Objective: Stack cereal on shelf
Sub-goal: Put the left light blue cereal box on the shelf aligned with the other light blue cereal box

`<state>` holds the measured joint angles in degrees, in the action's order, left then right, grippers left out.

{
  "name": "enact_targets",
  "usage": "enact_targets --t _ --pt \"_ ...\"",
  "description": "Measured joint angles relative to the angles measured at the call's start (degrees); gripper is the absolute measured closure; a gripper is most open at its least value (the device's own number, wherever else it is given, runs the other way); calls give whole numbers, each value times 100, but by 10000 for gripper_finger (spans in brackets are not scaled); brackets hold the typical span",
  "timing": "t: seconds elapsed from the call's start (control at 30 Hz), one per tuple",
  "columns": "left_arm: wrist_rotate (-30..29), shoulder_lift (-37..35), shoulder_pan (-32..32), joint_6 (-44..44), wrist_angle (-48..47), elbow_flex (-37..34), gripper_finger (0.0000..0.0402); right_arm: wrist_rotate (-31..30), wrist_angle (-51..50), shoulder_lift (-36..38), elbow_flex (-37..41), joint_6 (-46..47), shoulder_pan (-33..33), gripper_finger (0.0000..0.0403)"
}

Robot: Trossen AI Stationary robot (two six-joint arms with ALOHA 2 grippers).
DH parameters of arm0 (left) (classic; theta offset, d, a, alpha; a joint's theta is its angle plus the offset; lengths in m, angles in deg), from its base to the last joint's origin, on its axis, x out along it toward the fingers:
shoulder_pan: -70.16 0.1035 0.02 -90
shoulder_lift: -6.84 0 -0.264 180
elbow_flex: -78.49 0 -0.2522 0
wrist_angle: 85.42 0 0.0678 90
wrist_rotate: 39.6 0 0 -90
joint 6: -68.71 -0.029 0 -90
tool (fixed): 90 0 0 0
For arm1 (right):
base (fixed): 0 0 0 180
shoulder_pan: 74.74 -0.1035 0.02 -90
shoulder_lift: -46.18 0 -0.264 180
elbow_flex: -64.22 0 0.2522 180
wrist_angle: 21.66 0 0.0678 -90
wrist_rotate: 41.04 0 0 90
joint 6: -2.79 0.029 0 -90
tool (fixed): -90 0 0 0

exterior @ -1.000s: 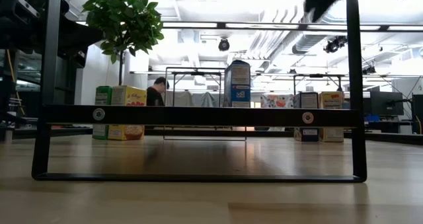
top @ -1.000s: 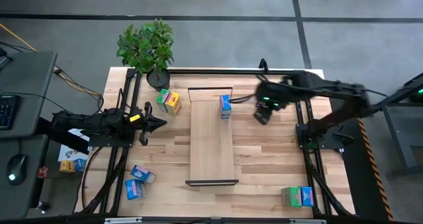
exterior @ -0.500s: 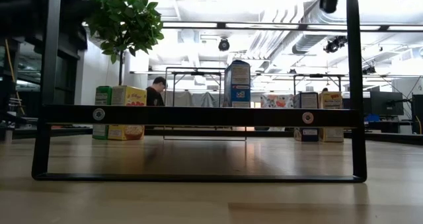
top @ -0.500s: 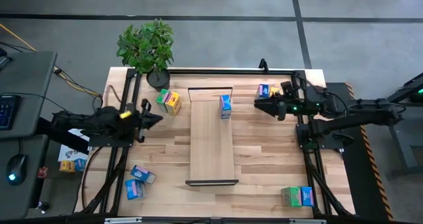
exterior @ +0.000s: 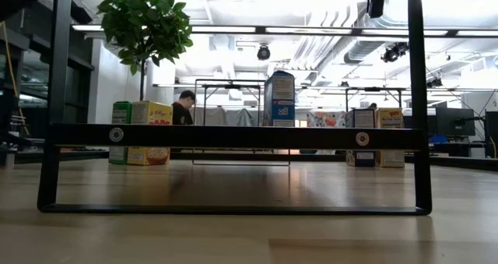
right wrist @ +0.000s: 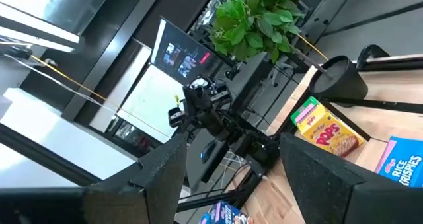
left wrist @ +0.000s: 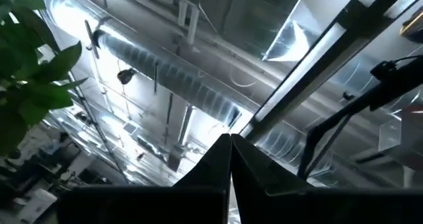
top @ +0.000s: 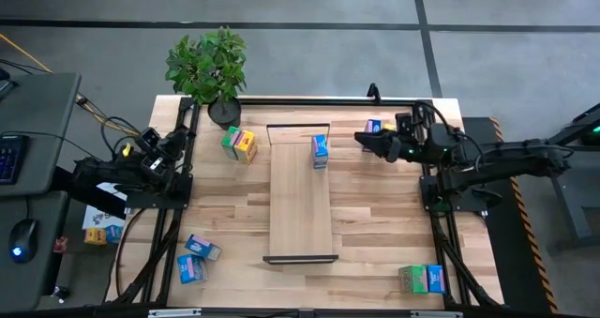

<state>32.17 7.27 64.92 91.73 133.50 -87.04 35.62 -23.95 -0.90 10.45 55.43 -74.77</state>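
Note:
The shelf (top: 300,191) lies along the middle of the table, with black brackets at both ends. One blue cereal box (top: 320,151) stands upright on its far part, and it also shows in the low view (exterior: 280,99). A green and a yellow box (top: 239,144) stand on the table to the shelf's left. My right gripper (top: 364,140) is open and empty beyond the shelf's right side, pointing toward the table's left, next to a blue and yellow box pair (top: 377,128). My left gripper (top: 173,142) is shut and empty at the table's left edge, tipped up toward the ceiling (left wrist: 230,139).
Two blue boxes (top: 197,257) lie at the near left and a green and a blue box (top: 420,279) stand at the near right. A potted plant (top: 208,69) stands at the far left corner. Black frame posts run along both table sides.
My left gripper has drawn back toward the table's left edge and tipped upward. My right gripper has turned from pointing down to nearly level and gone a little toward the far edge, uncovering the box pair at the far right. No box has moved.

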Motion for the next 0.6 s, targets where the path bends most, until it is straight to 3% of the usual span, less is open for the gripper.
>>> enact_targets --t 0.07,0.17,0.33,0.47,0.6 --pt "-198 0 6 75 -215 80 400 4 19 -56 -9 -2 0 167" --pt "-6 118 -9 211 -1302 572 376 0 12 -138 -9 53 0 167" --pt "624 827 -10 240 -3262 1932 288 2 3 -217 -9 144 0 167" --pt "1295 1536 -10 457 -3276 2854 207 1 4 -214 -9 107 0 167" --pt "1333 2158 -10 606 -3280 3570 140 0 4 -214 -9 95 0 167"
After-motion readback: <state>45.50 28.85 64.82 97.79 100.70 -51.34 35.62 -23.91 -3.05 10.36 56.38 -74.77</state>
